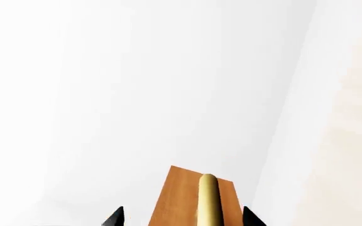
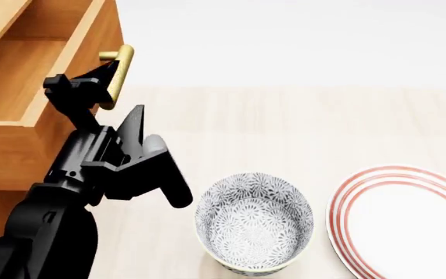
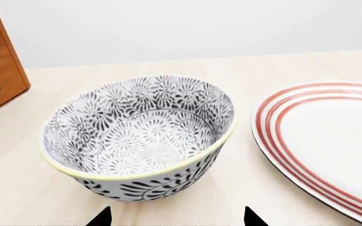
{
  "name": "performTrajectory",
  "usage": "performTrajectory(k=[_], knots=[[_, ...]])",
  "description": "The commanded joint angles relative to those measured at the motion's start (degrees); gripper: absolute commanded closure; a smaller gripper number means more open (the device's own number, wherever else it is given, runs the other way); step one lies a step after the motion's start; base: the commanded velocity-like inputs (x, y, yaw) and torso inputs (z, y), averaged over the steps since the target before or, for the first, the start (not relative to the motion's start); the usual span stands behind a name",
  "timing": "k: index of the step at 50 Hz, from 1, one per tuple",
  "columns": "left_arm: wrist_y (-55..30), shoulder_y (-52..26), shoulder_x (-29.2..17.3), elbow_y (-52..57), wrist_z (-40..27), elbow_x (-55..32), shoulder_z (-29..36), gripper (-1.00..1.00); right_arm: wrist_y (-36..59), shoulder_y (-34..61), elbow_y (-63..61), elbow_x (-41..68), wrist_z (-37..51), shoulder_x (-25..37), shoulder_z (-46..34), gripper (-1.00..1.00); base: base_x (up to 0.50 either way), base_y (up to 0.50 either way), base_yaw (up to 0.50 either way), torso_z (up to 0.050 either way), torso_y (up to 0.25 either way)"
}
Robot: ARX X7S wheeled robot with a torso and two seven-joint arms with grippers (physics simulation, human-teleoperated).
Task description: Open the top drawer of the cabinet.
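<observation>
At the head view's upper left I have the cabinet (image 2: 6, 157), with the top drawer (image 2: 29, 64) already standing out from it, its empty inside showing from above. Across the drawer front the brass handle (image 2: 119, 75) lies with its long axis running along the face, and that is what my next pull turns on. My left gripper (image 2: 108, 78) sits right at that bar, the fingers reaching on either side of it, so I judge it open around the handle; the left wrist view agrees, the bar (image 1: 209, 200) running straight out between the two dark fingertips (image 1: 115, 217). Any further pull has to go square to the bar, away from the cabinet face. Well apart on the table, my right gripper (image 3: 176, 217) hangs spread and idle just beside the patterned bowl (image 3: 140, 136), the striped plate (image 3: 332, 141) next to that
</observation>
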Motion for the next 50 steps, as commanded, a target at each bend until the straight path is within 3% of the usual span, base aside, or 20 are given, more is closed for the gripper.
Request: performTrajectory(k=[1,9,19,29,50], knots=[[-0.76,-0.11,0.85,1.44,-1.51,1.45,-0.37,-1.0,-0.16,0.22,0.75,0.42,0.0,-0.03,-0.05,-1.0,0.0,0.0,0.0,0.0,0.0],[-2.48,1.42,2.73,9.32,-0.05,-0.32,-2.48,-1.0,0.13,0.26,0.29,0.57,0.36,0.11,-0.13,-1.0,0.0,0.0,0.0,0.0,0.0],[-3.86,3.09,3.41,19.48,3.45,2.39,1.38,-1.0,-0.18,0.35,0.51,0.62,0.45,0.12,-0.3,-1.0,0.0,0.0,0.0,0.0,0.0],[-7.18,2.89,5.14,25.47,6.35,2.35,0.3,-1.0,-0.43,0.33,0.69,0.73,0.37,0.24,-0.51,-1.0,0.0,0.0,0.0,0.0,0.0],[-19.46,-1.82,13.15,33.89,13.12,-5.47,-13.38,-1.0,0.26,0.1,-0.17,0.86,-0.04,0.75,-1.81,-1.0,0.0,0.0,0.0,0.0,0.0]])
